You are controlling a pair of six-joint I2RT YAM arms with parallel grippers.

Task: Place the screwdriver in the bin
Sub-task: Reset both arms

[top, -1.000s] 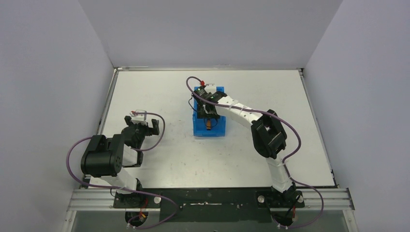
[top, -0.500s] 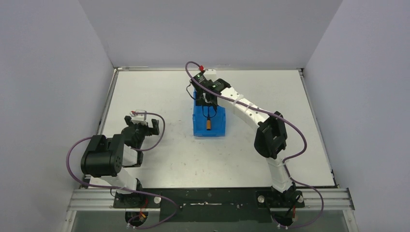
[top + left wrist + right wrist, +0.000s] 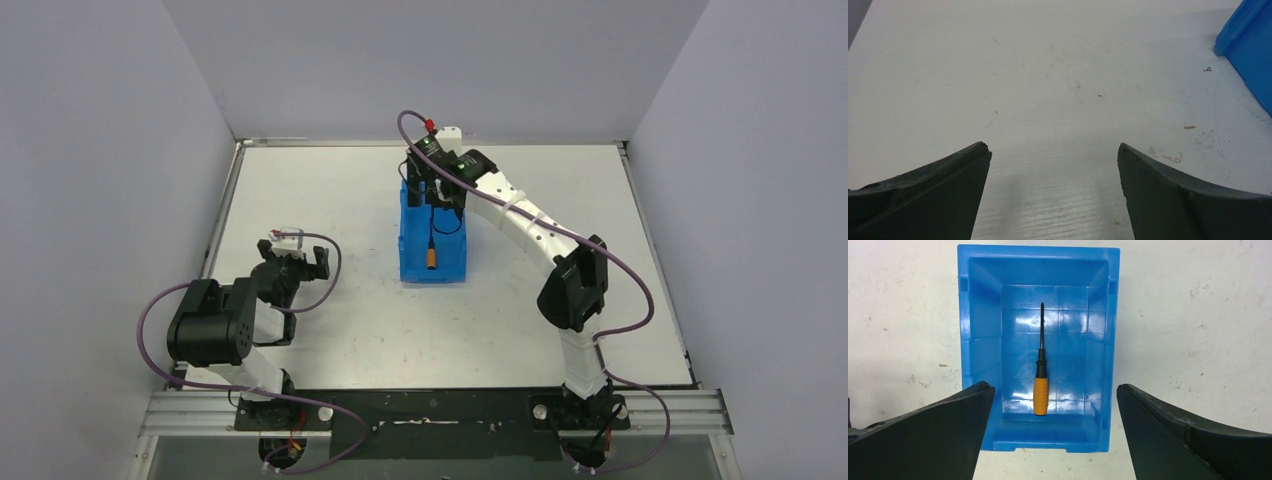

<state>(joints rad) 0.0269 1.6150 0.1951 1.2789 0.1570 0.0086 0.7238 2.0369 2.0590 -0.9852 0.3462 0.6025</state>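
The screwdriver (image 3: pixel 1040 360) lies in the bin (image 3: pixel 982 340) toward the bench's far edge; the wide-spread, empty right gripper (image 3: pixel 1055 388) could knock a wall if lowered.

Right wrist camera directly above bin (image 3: pixel 982 330)

White-and-black arms (image 3: pixel 520 225), purple cables (image 3: pixel 140 325), dark curved hands (image 3: pixel 1054 147)

No readable text, labels or numbers.
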